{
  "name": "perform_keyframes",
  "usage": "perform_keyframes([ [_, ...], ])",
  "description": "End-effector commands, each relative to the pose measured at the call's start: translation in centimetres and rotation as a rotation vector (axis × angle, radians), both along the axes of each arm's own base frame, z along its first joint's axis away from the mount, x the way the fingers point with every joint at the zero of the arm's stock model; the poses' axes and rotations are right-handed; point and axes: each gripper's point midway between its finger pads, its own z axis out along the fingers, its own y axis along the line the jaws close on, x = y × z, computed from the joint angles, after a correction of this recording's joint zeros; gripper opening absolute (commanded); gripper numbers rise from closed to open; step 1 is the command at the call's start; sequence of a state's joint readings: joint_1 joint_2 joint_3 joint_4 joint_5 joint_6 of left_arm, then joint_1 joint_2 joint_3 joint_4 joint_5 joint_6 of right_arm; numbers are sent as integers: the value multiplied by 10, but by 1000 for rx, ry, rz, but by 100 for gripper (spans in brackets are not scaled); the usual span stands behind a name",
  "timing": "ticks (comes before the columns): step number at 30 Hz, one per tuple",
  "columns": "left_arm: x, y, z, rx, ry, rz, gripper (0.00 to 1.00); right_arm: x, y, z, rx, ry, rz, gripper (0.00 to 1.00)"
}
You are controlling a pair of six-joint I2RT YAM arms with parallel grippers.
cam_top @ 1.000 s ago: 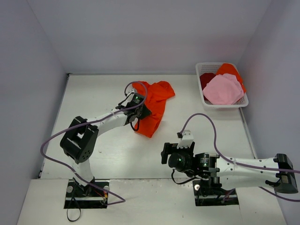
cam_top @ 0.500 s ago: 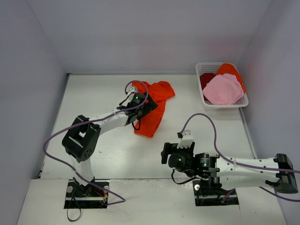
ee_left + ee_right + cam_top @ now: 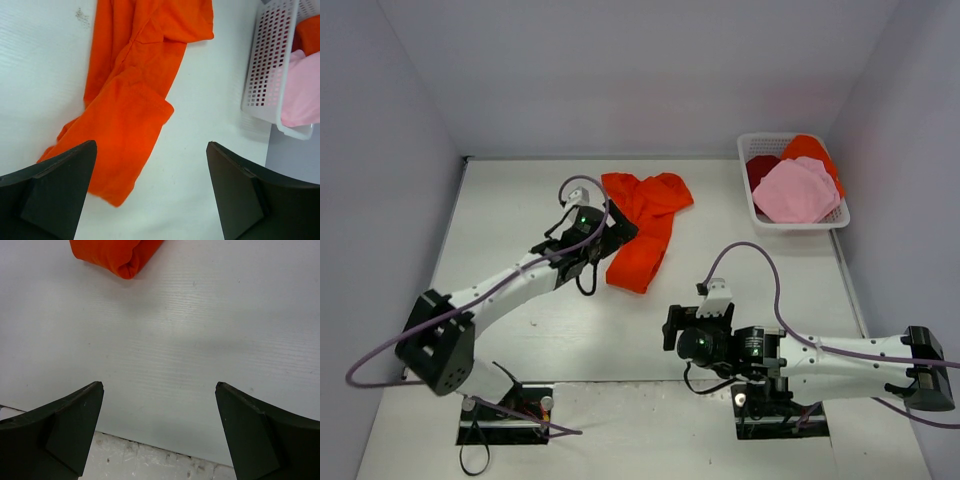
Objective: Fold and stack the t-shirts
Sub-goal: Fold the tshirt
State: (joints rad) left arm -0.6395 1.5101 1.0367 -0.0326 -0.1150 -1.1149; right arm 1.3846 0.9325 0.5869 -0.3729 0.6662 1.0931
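A large bright orange-red t-shirt (image 3: 646,222) lies crumpled and stretched out on the white table, its lower end rolled under (image 3: 116,254). My left gripper (image 3: 607,238) hovers just left of it, open and holding nothing. In the left wrist view the t-shirt (image 3: 132,95) runs from the top down past the left finger, and the left gripper (image 3: 151,146) shows the t-shirt's lower end and some bare table between its fingers. My right gripper (image 3: 672,328) stands open and empty over the table's near part, below the t-shirt. Pink (image 3: 795,190), dark red (image 3: 760,168) and orange (image 3: 808,148) t-shirts lie in the basket.
The white lattice basket (image 3: 791,224) stands at the back right against the wall, also seen in the left wrist view as the basket (image 3: 262,75). Walls close in the table on three sides. The table's front edge (image 3: 150,447) runs just under my right gripper (image 3: 160,386).
My left gripper has opened, let go of the orange-red t-shirt and drawn back to the left. The left arm's elbow swung down and left. The right arm has not moved.
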Motion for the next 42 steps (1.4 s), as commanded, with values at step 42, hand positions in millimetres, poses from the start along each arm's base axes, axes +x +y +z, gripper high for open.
perform_keyframes([
  [42, -54, 12, -85, -40, 134, -1, 86, 40, 18, 122, 54, -282, -77, 90],
])
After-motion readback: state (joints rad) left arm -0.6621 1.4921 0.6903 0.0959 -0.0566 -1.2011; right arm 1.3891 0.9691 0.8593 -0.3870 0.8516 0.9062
